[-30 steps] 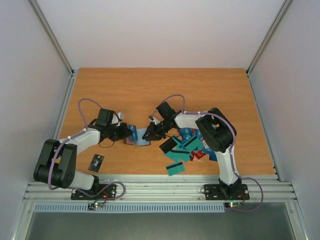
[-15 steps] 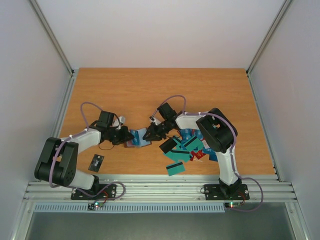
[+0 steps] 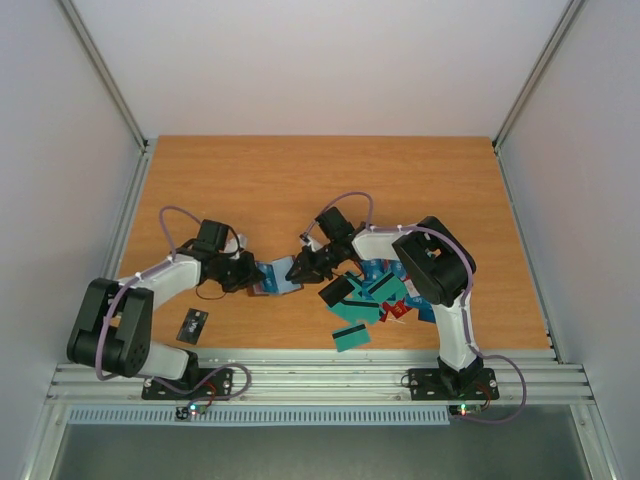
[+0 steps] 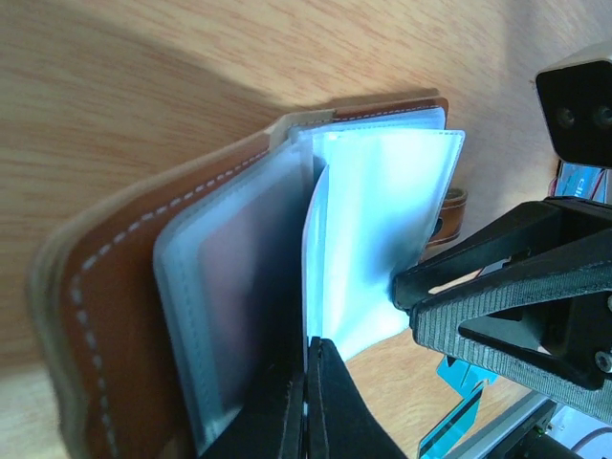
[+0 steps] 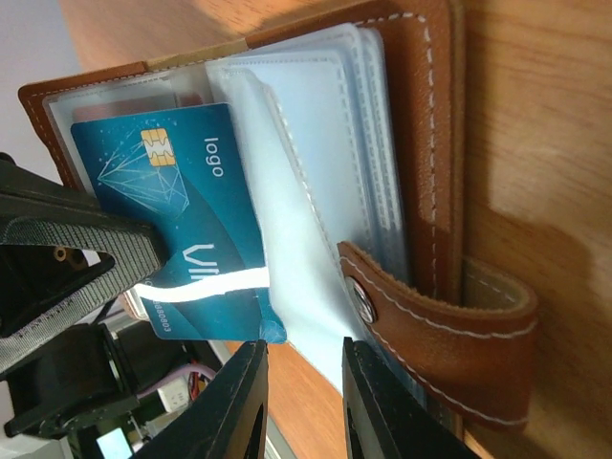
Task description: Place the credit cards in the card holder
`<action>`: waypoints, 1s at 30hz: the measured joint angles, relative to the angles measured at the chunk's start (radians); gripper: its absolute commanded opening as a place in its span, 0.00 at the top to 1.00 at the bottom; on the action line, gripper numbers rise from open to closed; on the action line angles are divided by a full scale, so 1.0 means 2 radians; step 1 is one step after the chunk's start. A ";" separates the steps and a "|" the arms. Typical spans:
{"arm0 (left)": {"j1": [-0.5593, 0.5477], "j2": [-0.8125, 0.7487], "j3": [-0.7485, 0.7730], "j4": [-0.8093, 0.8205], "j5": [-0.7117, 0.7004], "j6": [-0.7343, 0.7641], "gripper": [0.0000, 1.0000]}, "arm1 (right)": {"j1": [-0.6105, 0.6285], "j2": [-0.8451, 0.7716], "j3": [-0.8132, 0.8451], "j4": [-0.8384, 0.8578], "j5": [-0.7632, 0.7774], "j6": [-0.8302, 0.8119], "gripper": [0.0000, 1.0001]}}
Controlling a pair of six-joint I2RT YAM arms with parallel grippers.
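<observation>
The brown card holder [image 3: 268,288] lies open on the table between my two grippers. In the left wrist view its leather cover [image 4: 105,287] and clear sleeves [image 4: 382,220] show. My left gripper [image 4: 308,356] is shut on a teal-blue chip card; in the top view it [image 3: 256,274] is at the holder's left side. The teal-blue chip card [image 5: 177,206] sits partly inside a sleeve. My right gripper [image 5: 304,378] is open, its jaws either side of the sleeve's lower corner by the card; in the top view it [image 3: 301,267] is at the holder's right. More credit cards [image 3: 372,295] lie piled to the right.
The holder's snap strap [image 5: 449,325] lies beside my right fingers. A single black card [image 3: 193,325] lies near the front left. A teal card [image 3: 350,335] lies near the table's front edge. The right arm's elbow [image 3: 435,262] hangs over the card pile.
My left gripper has edged slightly nearer along the holder. The right gripper has hardly moved.
</observation>
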 measured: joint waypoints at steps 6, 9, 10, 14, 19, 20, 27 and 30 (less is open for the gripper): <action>-0.001 -0.005 0.019 -0.042 -0.005 -0.011 1.00 | 0.000 -0.002 -0.007 0.010 -0.001 0.001 0.76; -0.001 0.005 0.027 -0.047 0.007 -0.010 1.00 | 0.000 -0.003 -0.010 0.013 -0.002 0.002 0.76; -0.001 0.013 0.029 -0.047 0.012 -0.010 1.00 | 0.000 -0.003 -0.011 0.015 -0.002 0.002 0.76; 0.000 0.032 0.030 -0.046 0.029 -0.010 1.00 | 0.000 -0.005 -0.016 0.020 -0.003 0.003 0.76; 0.000 0.044 0.039 -0.052 0.040 0.003 1.00 | 0.000 -0.008 -0.023 0.027 -0.004 0.005 0.76; 0.000 0.045 0.041 -0.054 0.040 0.008 1.00 | 0.000 -0.008 -0.023 0.028 -0.004 0.006 0.76; 0.000 0.049 0.049 -0.063 0.031 0.019 1.00 | 0.000 -0.009 -0.025 0.032 -0.005 0.009 0.76; -0.001 0.052 0.060 -0.072 0.022 0.028 1.00 | 0.000 -0.009 -0.025 0.031 -0.005 0.009 0.76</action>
